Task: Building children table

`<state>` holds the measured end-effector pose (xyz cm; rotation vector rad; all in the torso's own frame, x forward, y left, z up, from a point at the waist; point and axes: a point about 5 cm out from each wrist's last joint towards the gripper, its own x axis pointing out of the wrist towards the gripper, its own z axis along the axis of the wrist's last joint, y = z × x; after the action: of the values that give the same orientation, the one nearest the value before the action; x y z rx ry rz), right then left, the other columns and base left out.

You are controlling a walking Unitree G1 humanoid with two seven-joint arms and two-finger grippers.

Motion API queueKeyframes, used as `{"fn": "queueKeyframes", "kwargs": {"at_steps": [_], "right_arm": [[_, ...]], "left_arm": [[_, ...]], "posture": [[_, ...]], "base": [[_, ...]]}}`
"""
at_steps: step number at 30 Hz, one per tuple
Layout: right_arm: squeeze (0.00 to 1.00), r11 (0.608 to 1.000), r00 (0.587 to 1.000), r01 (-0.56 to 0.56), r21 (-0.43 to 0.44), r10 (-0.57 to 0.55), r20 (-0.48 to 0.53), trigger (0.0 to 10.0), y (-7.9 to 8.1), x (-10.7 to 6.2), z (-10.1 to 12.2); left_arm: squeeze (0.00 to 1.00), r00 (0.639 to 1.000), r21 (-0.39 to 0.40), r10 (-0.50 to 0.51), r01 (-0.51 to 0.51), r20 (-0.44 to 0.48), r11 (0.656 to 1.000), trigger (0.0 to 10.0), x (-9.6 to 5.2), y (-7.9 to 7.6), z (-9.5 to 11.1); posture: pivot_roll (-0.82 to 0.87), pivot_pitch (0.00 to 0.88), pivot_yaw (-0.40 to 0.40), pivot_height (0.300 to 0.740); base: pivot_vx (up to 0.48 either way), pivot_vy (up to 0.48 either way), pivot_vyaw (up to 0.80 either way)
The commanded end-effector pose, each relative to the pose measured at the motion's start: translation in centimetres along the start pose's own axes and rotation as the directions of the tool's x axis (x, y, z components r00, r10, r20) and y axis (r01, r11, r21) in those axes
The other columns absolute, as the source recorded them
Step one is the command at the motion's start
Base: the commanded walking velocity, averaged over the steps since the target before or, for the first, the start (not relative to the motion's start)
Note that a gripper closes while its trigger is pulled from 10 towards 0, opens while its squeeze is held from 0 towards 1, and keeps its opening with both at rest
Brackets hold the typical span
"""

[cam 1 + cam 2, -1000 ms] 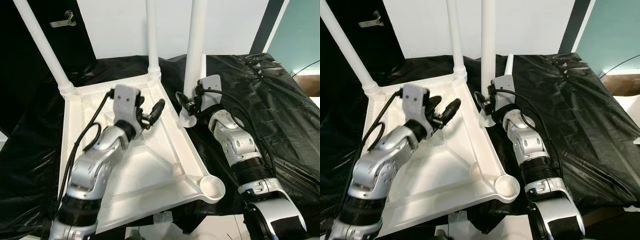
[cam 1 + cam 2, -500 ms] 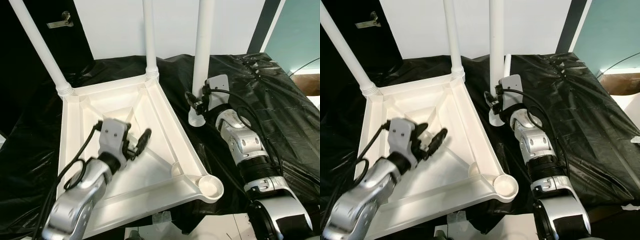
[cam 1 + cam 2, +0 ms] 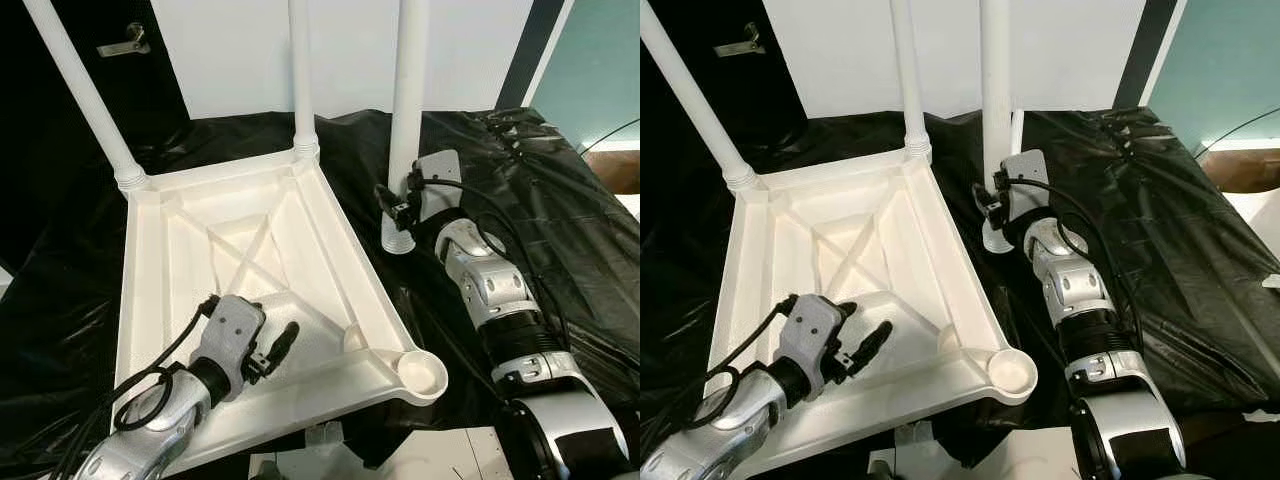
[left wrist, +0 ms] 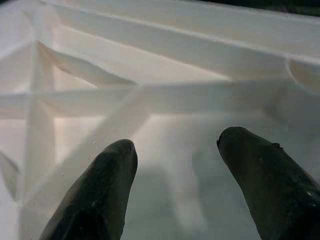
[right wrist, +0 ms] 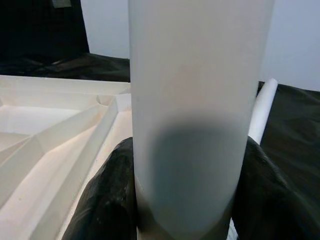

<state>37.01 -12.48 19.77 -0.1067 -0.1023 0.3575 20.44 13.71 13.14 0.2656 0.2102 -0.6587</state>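
Right gripper [image 3: 398, 212] clamps an upright loose leg [image 3: 408, 110], top cut off, right of the upturned tabletop [image 3: 160, 290]. Left gripper [image 4: 175, 155] spread, empty, over its near ribs.

1. No lettering, label, brand mark, number or sign can be read on anything in any view.
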Motion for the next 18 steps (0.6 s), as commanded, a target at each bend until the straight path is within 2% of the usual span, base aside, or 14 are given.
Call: {"fn": "queueKeyframes", "kwargs": {"at_steps": [1, 9, 10, 13, 15, 17, 18], "right_arm": [[0.0, 1.0, 1.0, -0.002, -0.009, 0.002, 0.026, 10.0, -0.1, 0.2, 0.6], [0.0, 1.0, 1.0, -0.002, -0.014, 0.003, 0.021, 10.0, -0.1, 0.2, 0.5], [0.0, 1.0, 1.0, -0.003, -0.014, 0.004, 0.019, 10.0, -0.1, 0.2, 0.5], [0.0, 1.0, 1.0, -0.006, -0.016, 0.006, 0.015, 10.0, -0.1, 0.2, 0.4], [0.0, 1.0, 1.0, -0.006, -0.017, 0.006, 0.015, 10.0, -0.1, 0.3, 0.4], [0.0, 1.0, 1.0, -0.01, -0.018, 0.011, 0.014, 10.0, -0.1, 0.3, 0.4], [0.0, 1.0, 1.0, -0.01, -0.018, 0.011, 0.014, 10.0, -0.1, 0.3, 0.4]], "left_arm": [[0.0, 0.954, 0.011, -0.3, 0.3, -0.015, 0.954, 10.0, -0.3, -1.6, -0.3], [0.0, 0.941, -0.039, -0.336, 0.338, 0.044, 0.94, 10.0, -1.4, -2.0, 0.3], [0.0, 0.937, -0.066, -0.345, 0.348, 0.056, 0.935, 10.0, -1.6, -2.1, 0.5], [0.0, 0.918, -0.078, -0.389, 0.395, 0.079, 0.915, 10.0, -2.2, -2.7, 0.8], [0.0, 0.915, -0.076, -0.395, 0.401, 0.08, 0.913, 10.0, -2.2, -2.8, 0.8], [0.0, 0.9, -0.071, -0.435, 0.436, 0.025, 0.897, 10.0, -2.5, -3.5, 0.0], [0.0, 0.9, -0.071, -0.435, 0.436, 0.025, 0.897, 10.0, -2.5, -3.5, 0.0]], "posture": [[0.13, 0.025, -0.014, 0.74], [0.14, 0.025, -0.018, 0.74], [0.14, 0.027, -0.02, 0.74], [0.14, 0.027, -0.024, 0.74], [0.14, 0.027, -0.024, 0.74], [0.14, 0.031, -0.03, 0.74], [0.14, 0.031, -0.03, 0.74]], "base": [[0.0, 0.0, 0.0], [0.0, 0.0, 0.0], [0.0, 0.0, 0.0], [0.0, 0.0, 0.0], [0.0, 0.0, 0.0], [0.0, 0.0, 0.0], [0.0, 0.0, 0.0]]}}
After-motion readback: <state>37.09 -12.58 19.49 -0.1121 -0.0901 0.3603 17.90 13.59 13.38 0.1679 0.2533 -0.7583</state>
